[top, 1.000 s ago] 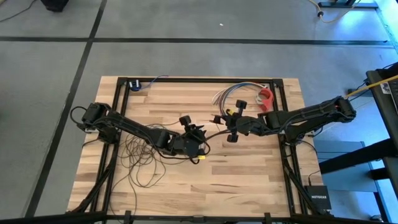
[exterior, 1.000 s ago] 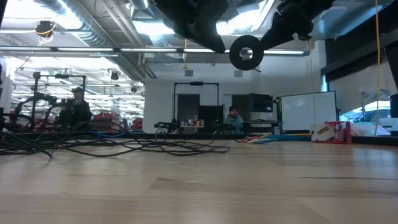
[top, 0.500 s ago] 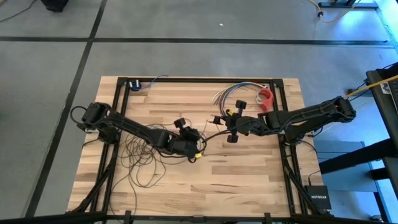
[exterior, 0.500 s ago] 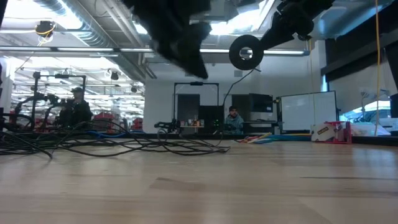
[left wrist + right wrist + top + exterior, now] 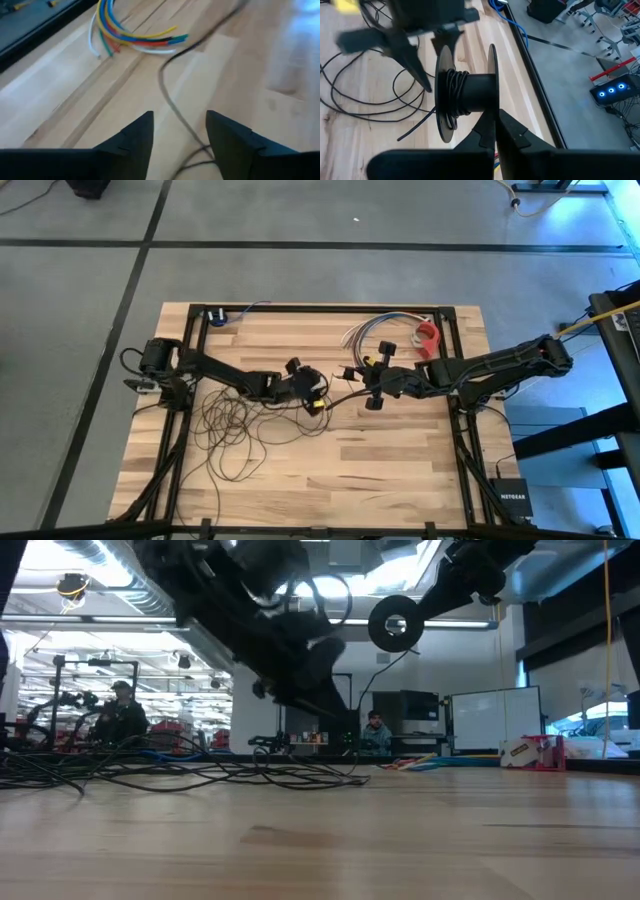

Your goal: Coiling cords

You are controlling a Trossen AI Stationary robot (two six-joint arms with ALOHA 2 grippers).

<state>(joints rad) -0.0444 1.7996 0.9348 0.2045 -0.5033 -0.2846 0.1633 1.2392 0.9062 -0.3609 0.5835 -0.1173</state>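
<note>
Landmark: the black spool (image 5: 374,402), near the middle of the desk (image 5: 400,480).

Far left of the spool, the cords (image 5: 232,430) are seen from above as a loose tangle of thin dark loops lying flat on the wood. From the low view only a flat scribble of them is made out (image 5: 200,775).

Just left of the spool, the left gripper (image 5: 310,393) is held above the desk. Its jaws are spread apart and empty in the left wrist view (image 5: 179,131), with one strand of the cord (image 5: 175,107) running between them on the wood. Only this view shows the multicoloured wires (image 5: 130,37) close up.

The right gripper (image 5: 376,385) is at the spool itself. In the right wrist view its jaws (image 5: 495,131) are closed onto a flange of the spool (image 5: 467,95), and several cord turns wrapped on the core are shown, which the high view does not resolve. The low view shows the spool (image 5: 395,624) raised clear of the desk.
</note>
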